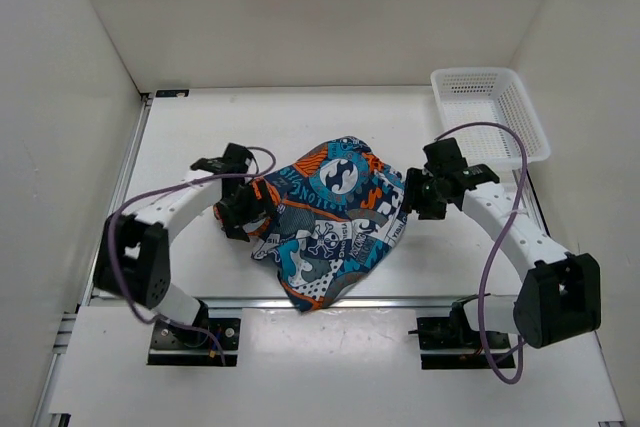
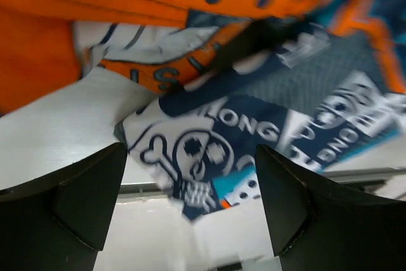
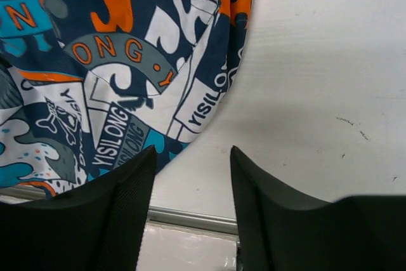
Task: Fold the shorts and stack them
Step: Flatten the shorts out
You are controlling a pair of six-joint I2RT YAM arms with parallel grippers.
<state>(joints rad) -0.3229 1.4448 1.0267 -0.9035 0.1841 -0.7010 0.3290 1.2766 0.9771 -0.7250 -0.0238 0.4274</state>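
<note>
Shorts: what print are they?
The shorts carry a busy teal, orange, navy and white cartoon patchwork; clearest in the top view.

Shorts [image 1: 330,222] of soft cloth, busy print in teal, orange, navy and white with skulls, round emblems and lettering. Crumpled in a loose, unfolded heap mid-table [image 1: 200,147], stretching from one o'clock to seven o'clock, lowest corner lapping over the near edge.

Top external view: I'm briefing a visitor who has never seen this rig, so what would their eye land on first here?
The shorts, a crumpled heap of loud teal, orange and navy print, sit mid-table toward the near edge. The left tool and right tool flank them, both open and holding nothing. A white mesh basket stands at the far right corner.
</note>
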